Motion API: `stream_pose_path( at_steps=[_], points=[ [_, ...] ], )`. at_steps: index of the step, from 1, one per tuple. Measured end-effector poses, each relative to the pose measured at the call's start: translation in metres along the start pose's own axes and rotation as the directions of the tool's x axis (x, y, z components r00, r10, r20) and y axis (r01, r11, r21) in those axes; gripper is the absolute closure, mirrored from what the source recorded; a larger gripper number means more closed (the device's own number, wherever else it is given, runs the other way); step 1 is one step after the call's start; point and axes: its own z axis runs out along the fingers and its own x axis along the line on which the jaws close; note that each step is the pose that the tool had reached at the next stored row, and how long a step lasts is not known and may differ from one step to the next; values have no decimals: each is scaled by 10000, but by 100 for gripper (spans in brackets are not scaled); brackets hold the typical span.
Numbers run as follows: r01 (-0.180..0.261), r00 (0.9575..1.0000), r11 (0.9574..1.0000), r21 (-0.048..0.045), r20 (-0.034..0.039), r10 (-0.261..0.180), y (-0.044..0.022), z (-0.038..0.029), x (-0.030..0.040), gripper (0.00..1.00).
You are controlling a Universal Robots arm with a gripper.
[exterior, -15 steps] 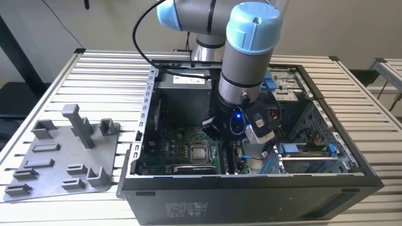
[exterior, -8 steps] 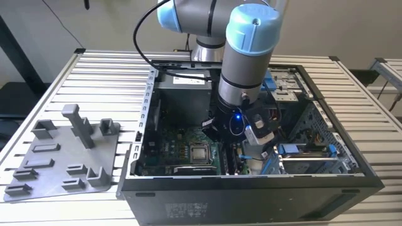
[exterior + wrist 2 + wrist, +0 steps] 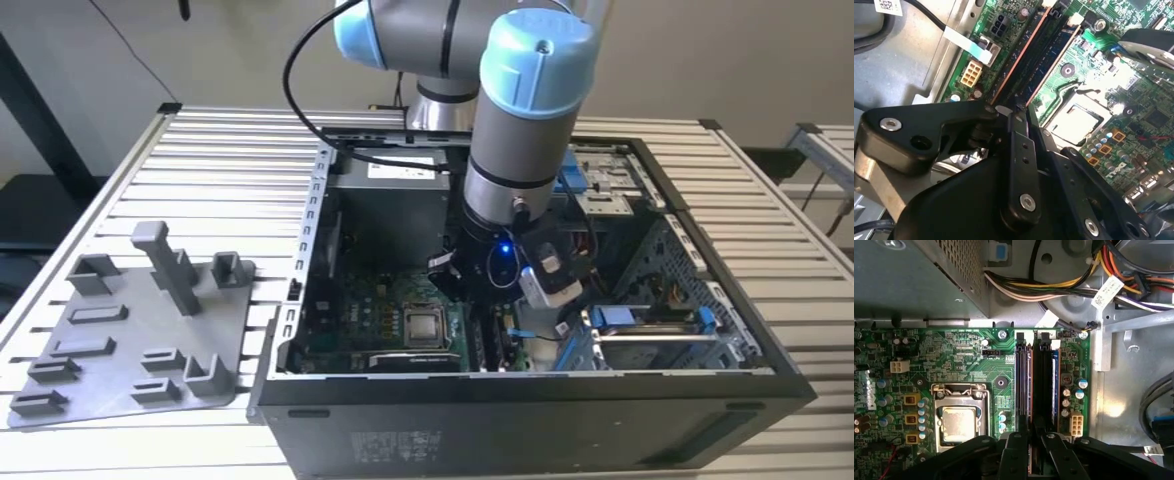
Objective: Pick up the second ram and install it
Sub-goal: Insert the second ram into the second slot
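**A:** so how's the exterior cam set up?

**B:** high up, a bit back, looking down on the slatted counter (image 3: 120, 190) and the open PC case (image 3: 534, 400).

**A:** and the wrist cams?

**B:** both very close, aimed past the end effector (image 3: 1034, 450) at the motherboard (image 3: 979, 370). Both catch the memory slots (image 3: 1039, 50) and CPU socket (image 3: 959, 415).

Glossy green motherboard (image 3: 979, 365), matt black hand (image 3: 1019, 165).
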Motion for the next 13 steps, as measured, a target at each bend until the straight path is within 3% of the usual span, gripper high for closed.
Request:
stream_pose_path(
  at_steps=[1,2,9,13],
  points=[
    [0,10000,10000,-1,1,0,0,0,0,78],
    [0,10000,10000,-3,-6,0,1,-12,-2,78],
    [-1,10000,10000,0,-9,1,-3,-322,-2,78],
    [-1,10000,10000,-2,-9,1,-3,-325,-2,78]
  ],
)
